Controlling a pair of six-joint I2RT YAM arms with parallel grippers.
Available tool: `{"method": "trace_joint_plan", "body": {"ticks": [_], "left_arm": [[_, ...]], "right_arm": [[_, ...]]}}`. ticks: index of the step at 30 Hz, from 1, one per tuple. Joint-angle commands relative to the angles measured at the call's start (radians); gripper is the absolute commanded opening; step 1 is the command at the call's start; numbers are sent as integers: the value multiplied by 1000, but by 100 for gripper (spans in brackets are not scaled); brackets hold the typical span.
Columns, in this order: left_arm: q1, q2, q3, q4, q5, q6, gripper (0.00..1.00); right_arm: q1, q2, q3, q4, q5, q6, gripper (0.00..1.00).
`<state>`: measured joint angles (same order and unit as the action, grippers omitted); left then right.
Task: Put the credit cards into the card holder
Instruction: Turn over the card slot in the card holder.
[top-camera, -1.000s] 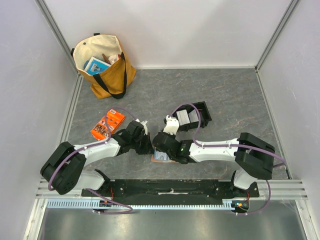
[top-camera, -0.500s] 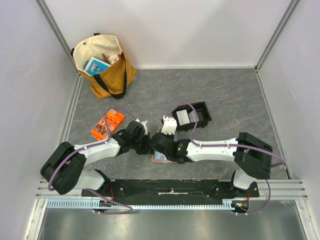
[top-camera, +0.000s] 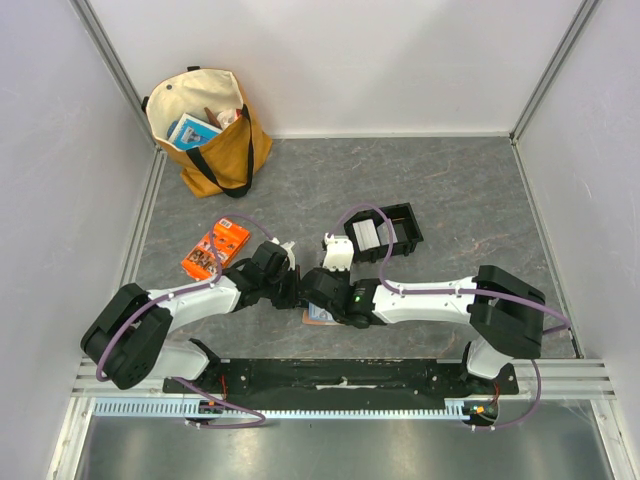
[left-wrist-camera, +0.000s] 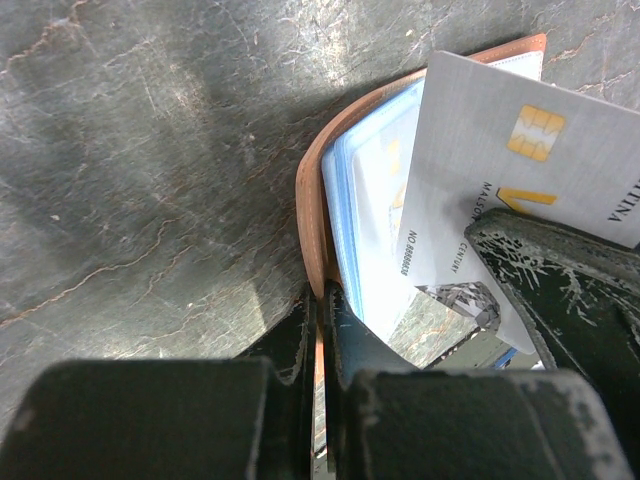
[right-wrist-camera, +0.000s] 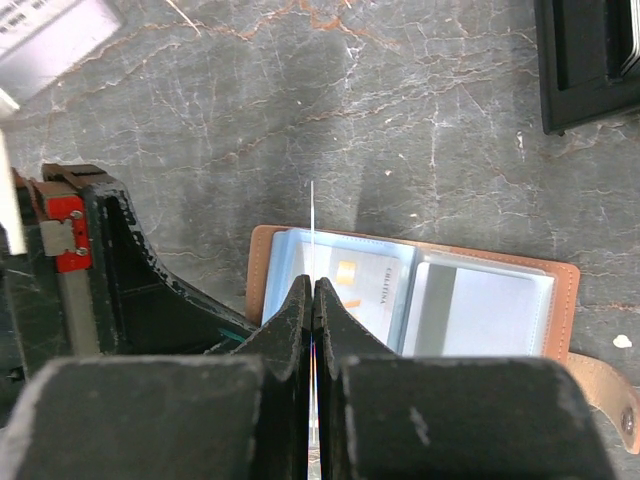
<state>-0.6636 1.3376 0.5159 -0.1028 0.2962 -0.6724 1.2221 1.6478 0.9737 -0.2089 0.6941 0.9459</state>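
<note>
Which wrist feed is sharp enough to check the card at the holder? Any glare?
Left wrist: credit card print and card holder rim sharp, left gripper blurred, mild sheen on table. Right wrist: card only an edge-on line, holder crisp.

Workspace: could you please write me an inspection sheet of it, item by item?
Surface: grey marbled table.
Job's things: card holder lying open; one credit card upright over its sleeves; more cards in black tray.
Clutter: orange packet, tote bag.
Grippers: left gripper shut on holder's edge; right gripper shut on the card.
Cables: purple cable loops over tray.
Surroundings: white walls.
</note>
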Motion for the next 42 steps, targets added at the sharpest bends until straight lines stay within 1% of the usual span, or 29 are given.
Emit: {"method": "trace_joint_plan", "body": {"ticks": [1,8,17,24,31,42], "left_arm": [[-2,-21,-10,20,11,-21,2],[-2,-43,-19,18,14,-27,2],[-2,-63,-20,15,14,-35,2],[-1,-58,-22,17,11,-35,2],[-2,-58,-20,15,4,-32,2],[-2,-67,-16,12,8,-32,2]], "right_arm": [[5,-39,31,69,35,-12,0],[2,3,69,85,42,-16,0],[-1,56,74,85,24,-10,0],[1,41,76,37,50,-22,0],[2,15,76,-69,81,-21,0],[4,0,95,-118,93,-35,0]]}}
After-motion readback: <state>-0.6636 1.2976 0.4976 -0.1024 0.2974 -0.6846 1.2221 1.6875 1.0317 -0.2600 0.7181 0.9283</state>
